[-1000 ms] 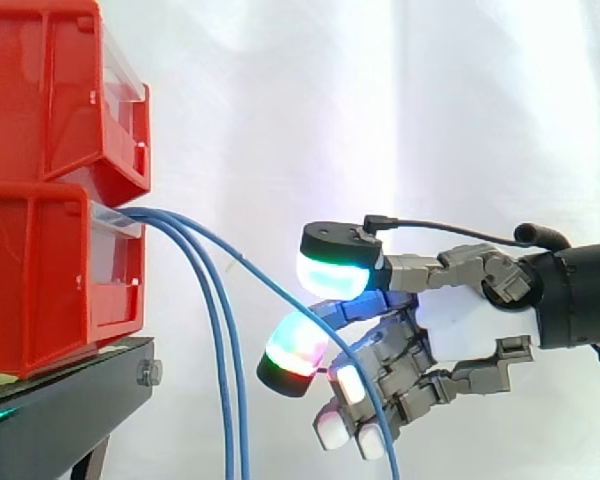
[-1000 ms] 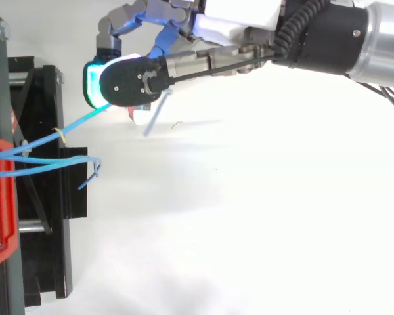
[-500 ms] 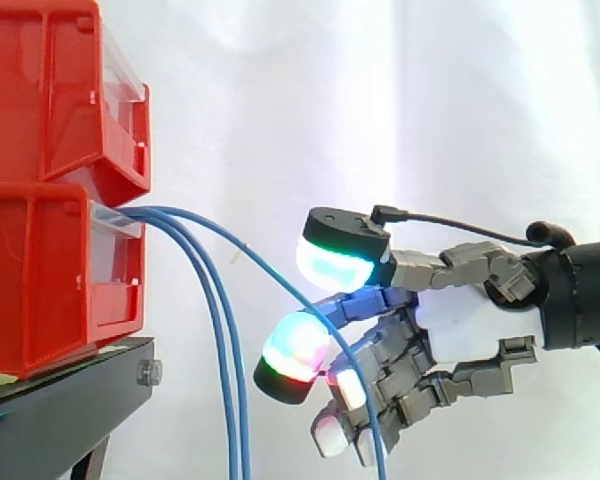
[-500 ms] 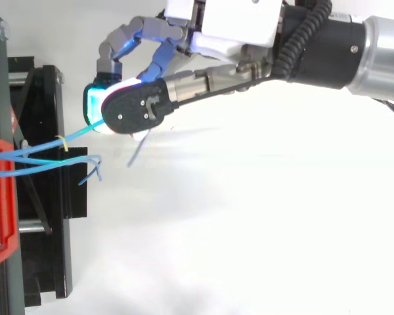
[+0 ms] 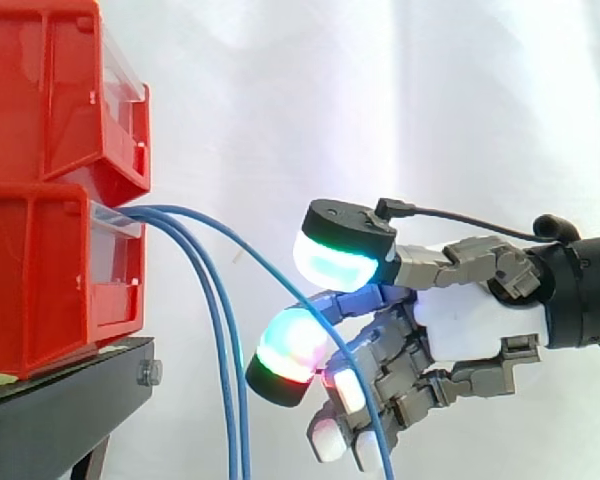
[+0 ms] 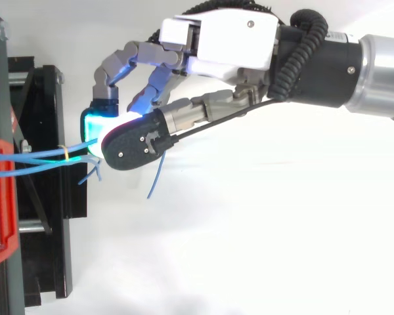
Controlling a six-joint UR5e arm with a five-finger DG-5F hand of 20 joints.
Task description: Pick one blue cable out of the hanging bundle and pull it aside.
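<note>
Robot hand (image 5: 475, 320): fingers curled, with one blue cable (image 5: 265, 272) running between the green-glowing pad (image 5: 340, 262) above and the red-and-green pad (image 5: 290, 350) below; it looks loose there
Blue cable: it leaves the lower red bin (image 5: 40, 280) ahead of the fingertips, arcs across to the pads, passes through the curled fingers and drops away below them
Other cables (image 5: 220, 340): two more blue strands hang almost straight down beyond the fingertips, on the bin side, apart from the robot hand
Handling: judged thin, light and limp, with a smooth jacket that could slide through a loose hold; it should follow a pull easily until the slack is gone, then tug at its bin end
Where to hold: on the free span just beyond the pads, squeezed between them rather than only hooked
Yellow tie (image 6: 65, 155): a small band on the strands just past the fingertips in the top view; how many strands it binds cannot be told
Lower red bin: stands on the black stand (image 5: 50, 410); the cables come out of its clear front, the inside is hidden
Upper red bin (image 5: 50, 90): stacked on the lower one; contents not visible
</note>
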